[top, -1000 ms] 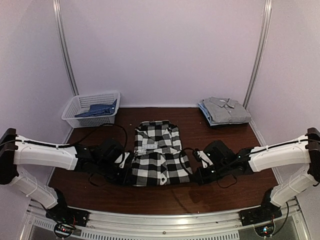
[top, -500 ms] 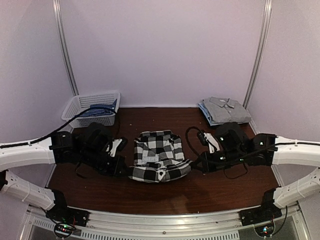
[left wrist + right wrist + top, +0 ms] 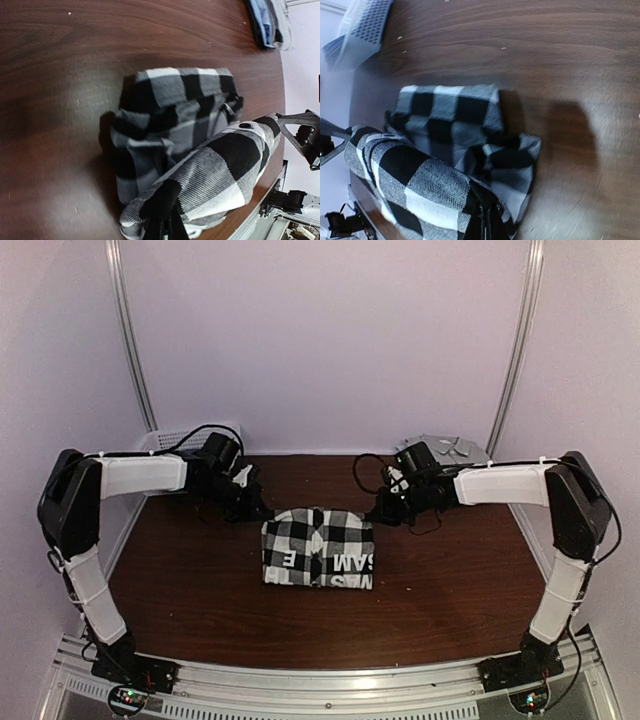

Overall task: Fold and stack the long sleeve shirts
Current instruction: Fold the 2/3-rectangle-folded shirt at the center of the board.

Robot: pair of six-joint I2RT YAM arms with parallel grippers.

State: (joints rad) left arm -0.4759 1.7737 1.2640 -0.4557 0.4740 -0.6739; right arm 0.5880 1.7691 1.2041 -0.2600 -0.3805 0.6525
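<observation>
Checked shirt [image 3: 318, 560] mid-counter, doubled over, lettering up, left fingers [image 3: 257, 511] and right fingers [image 3: 379, 515] clenched on its far corners; transfer to far-right folded stack [image 3: 455, 447] remains.

Pale lilac walls [image 3: 320, 340] close in the back and both sides, evenly and softly lit. Slim metal posts [image 3: 128, 340] stand upright in the two back corners. The table [image 3: 200, 590] has a dark reddish-brown wood-grain top, and an aluminium rail [image 3: 330, 677] runs along its near edge

folded checked shirt [image 3: 318, 560] mid-table; grey shirt [image 3: 462, 447] possibly stacked.
</observation>
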